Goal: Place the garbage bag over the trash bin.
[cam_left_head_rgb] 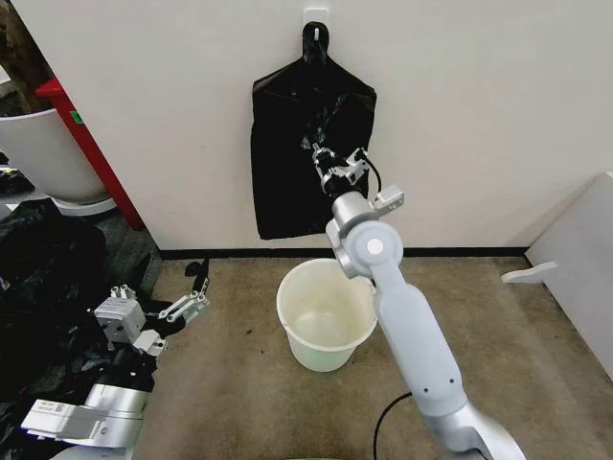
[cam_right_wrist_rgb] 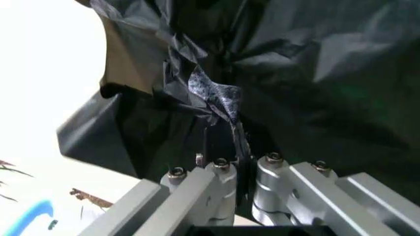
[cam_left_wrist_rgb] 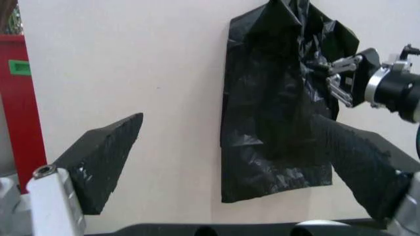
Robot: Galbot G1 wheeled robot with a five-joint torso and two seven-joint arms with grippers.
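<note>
Head view: the garbage bag (cam_left_head_rgb: pixel 287 153) hangs flat against the white wall from a hook (cam_left_head_rgb: pixel 315 21) by its knotted top, its lower edge ending just above the black baseboard. The trash bin (cam_left_head_rgb: pixel 327 314), cream-white and round, stands upright on the brown carpet directly below the bag and a little out from the wall, its mouth open and uncovered. The right arm reaches up from the lower right, over the bin's rim, to the bag; the right gripper (cam_left_head_rgb: pixel 323 153) is at the bag's right-hand middle portion, and the plastic there is bunched and puckered toward it. Right wrist view: the two metal fingers (cam_right_wrist_rgb: pixel 196 179) sit close together with a twisted fold of the black film (cam_right_wrist_rgb: pixel 213 93) drawn down into the narrow gap between them, so the right gripper is pinched onto the bag's plastic. Left wrist view: the right gripper (cam_left_wrist_rgb: pixel 323 71) meets the bag (cam_left_wrist_rgb: pixel 269 118) at its right edge, wrinkles radiating from the contact. The left gripper (cam_left_head_rgb: pixel 198 285) is held at the left, about as high as the right gripper, above the carpet, well apart from both bag and bin; its dark fingers (cam_left_wrist_rgb: pixel 105 157) are spread wide with nothing between them. A bulky heap of black plastic (cam_left_head_rgb: pixel 38 278) lies on the floor at the far left, beside a large white tub (cam_left_head_rgb: pixel 43 153) and a red panel (cam_left_head_rgb: pixel 86 144).
</note>
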